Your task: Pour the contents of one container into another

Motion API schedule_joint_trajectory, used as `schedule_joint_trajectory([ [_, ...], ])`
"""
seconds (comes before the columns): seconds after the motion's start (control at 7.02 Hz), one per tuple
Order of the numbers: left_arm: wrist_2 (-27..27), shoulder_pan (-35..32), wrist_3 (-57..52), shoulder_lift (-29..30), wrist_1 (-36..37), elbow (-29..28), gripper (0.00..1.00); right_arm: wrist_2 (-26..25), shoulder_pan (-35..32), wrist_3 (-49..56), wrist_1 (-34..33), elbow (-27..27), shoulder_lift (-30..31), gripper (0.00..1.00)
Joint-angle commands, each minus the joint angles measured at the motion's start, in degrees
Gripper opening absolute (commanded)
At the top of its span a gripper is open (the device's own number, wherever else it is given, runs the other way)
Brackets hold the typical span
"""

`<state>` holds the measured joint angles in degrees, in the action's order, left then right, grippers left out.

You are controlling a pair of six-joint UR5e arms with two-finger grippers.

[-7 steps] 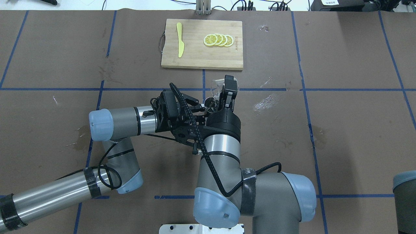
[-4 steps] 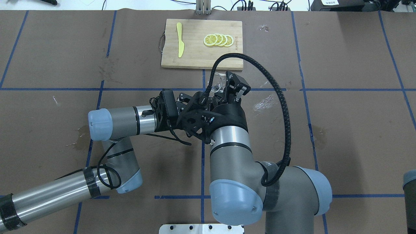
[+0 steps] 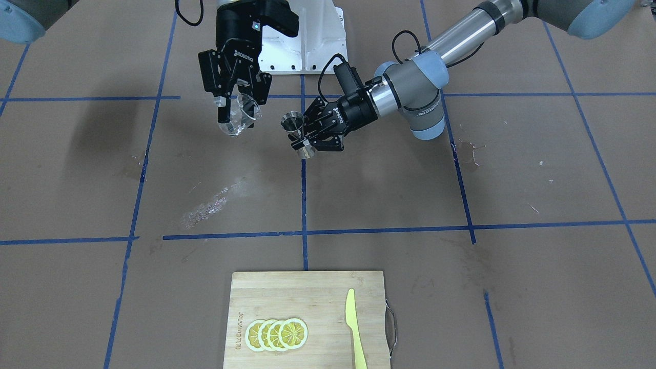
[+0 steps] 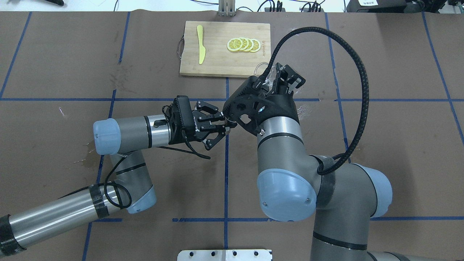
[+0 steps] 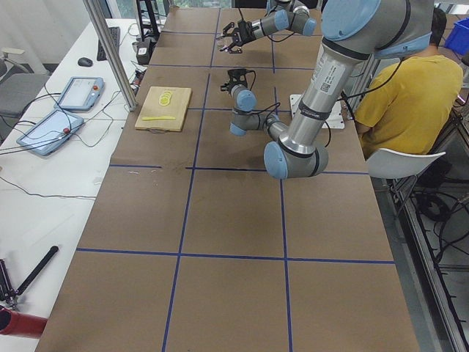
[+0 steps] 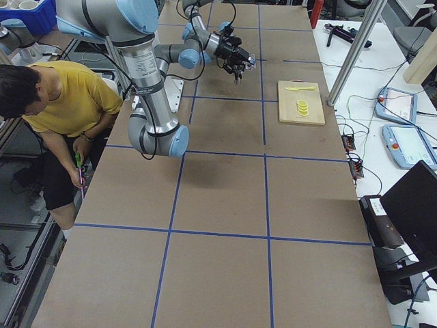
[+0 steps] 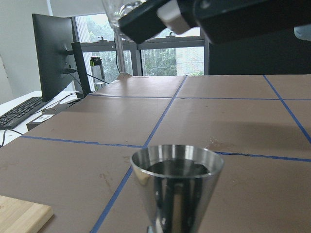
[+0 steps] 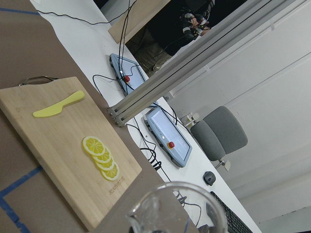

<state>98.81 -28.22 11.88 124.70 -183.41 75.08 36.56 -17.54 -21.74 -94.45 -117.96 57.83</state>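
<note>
Right gripper (image 3: pixel 237 108) pinches the clear glass cup (image 3: pixel 233 125) by its wall. It holds the cup tilted, higher than the steel jigger (image 3: pixel 292 124) and off to the jigger's side, not over it. Left gripper (image 3: pixel 306 137) is clamped on the jigger's narrow waist and holds it upright, mouth up. The left wrist view shows the bowl dark inside, and I cannot tell how full it is.

My judgement of the risk: with the cup tipped while apart from the jigger, any liquid in it would land on the brown paper (image 3: pixel 359 195) beside the jigger, not in that small mouth. Smooth glass in a two-finger hold could also slip or twist if the wrist rolls fast.

"ROBOTIQ" reads in white on both gripper bodies. The bamboo cutting board (image 3: pixel 307 292), well beyond the jigger and away from the robot, carries a burnt-in mark too small to read.
</note>
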Motion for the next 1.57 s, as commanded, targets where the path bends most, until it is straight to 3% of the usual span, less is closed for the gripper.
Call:
schedule_joint_trajectory([
  [0.0, 0.2, -1.3, 0.3, -1.5, 0.2, 1.7, 0.0, 0.7, -3.3, 4.0, 12.6, 2.6, 1.3, 0.0],
  [0.43, 7.0, -7.4, 5.7, -8.1, 0.2, 5.8, 0.0, 0.6, -4.0, 5.6, 14.4, 2.9, 1.5, 0.0],
  [0.85, 8.6, -11.2, 10.9, -22.5, -1.4, 15.8, 0.0, 0.6, -4.0, 5.7, 14.5, 2.9, 1.6, 0.0],
  [1.14, 6.7, -11.2, 14.2, -33.1, -11.2, 17.4, 0.0, 0.6, -3.9, 5.8, 14.6, 2.8, 1.6, 0.0],
  [1.42, -1.8, -11.1, 22.9, -36.8, -16.4, 16.8, 0.0, 0.6, -3.9, 6.0, 14.6, 2.8, 1.6, 0.0],
])
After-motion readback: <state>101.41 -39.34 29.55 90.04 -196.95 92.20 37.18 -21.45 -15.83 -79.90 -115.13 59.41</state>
